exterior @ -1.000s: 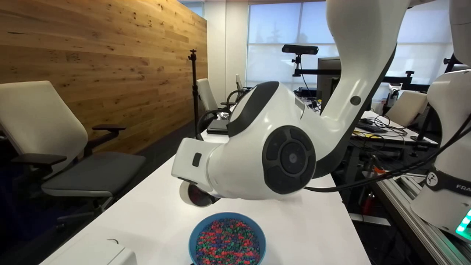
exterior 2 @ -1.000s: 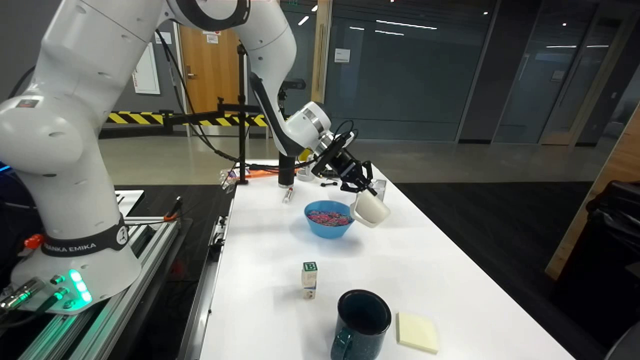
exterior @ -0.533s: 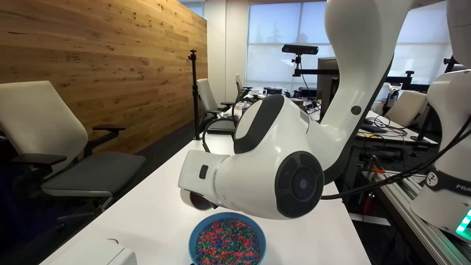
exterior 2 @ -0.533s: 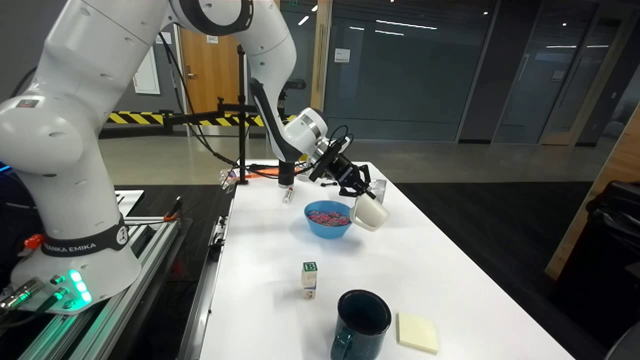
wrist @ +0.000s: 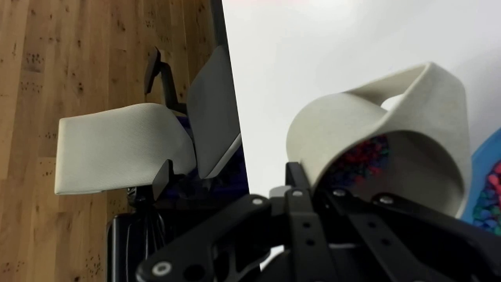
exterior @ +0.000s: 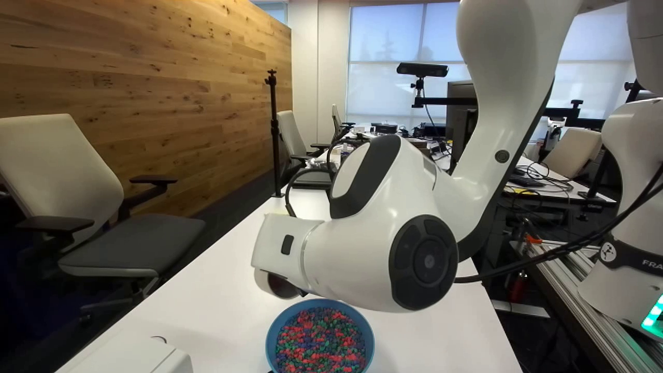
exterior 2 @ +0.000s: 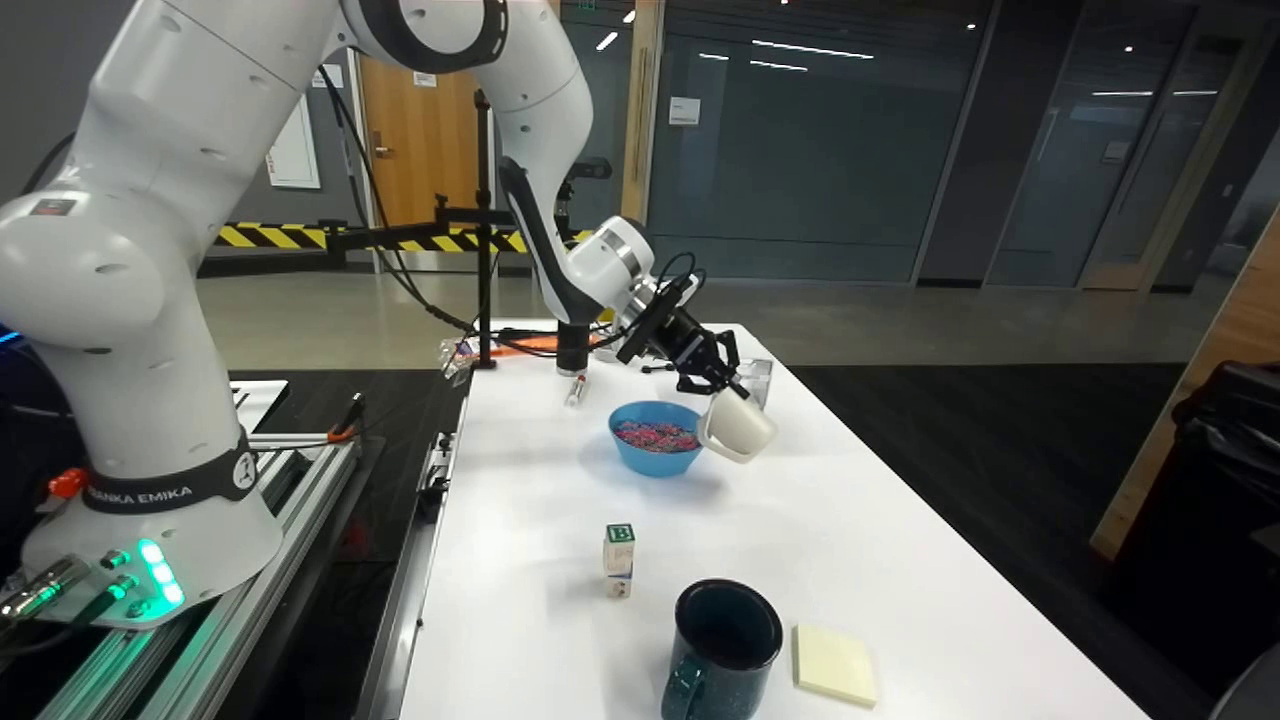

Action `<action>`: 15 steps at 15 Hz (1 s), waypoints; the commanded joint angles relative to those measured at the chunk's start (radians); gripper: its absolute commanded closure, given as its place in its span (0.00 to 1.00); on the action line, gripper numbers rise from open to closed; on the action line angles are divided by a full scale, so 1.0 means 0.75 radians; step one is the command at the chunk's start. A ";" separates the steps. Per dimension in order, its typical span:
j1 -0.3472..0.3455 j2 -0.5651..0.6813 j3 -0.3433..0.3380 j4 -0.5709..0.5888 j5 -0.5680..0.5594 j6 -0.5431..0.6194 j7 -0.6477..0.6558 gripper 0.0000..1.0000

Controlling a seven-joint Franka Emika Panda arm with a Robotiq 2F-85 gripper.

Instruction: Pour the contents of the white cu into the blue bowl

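White cup [exterior 2: 738, 426] lowered slightly, lettered blocks [exterior 2: 618, 562], dark mug [exterior 2: 728, 668] beside yellow pad [exterior 2: 835, 665]

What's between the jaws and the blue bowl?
The tilted white mug, coloured bits inside, the jaws shut on its wall. The wrist view shows it between them and the blue bowl; can't tell whether mug and bowl touch.

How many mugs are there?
2 clearly visible: the white mug, tilted in the gripper near the blue bowl; the dark mug beside the yellow sticky notes. The arm may hide others.
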 commanded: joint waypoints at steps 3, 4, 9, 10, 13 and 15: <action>-0.001 0.024 0.030 0.004 -0.053 -0.045 0.031 0.99; 0.005 0.023 0.028 -0.002 -0.069 -0.053 0.045 0.99; 0.022 0.026 0.032 -0.010 -0.122 -0.103 0.092 0.99; 0.022 0.026 0.036 -0.014 -0.140 -0.111 0.100 0.99; 0.027 0.032 0.046 -0.027 -0.205 -0.144 0.147 0.99; 0.031 0.039 0.053 -0.035 -0.240 -0.172 0.171 0.99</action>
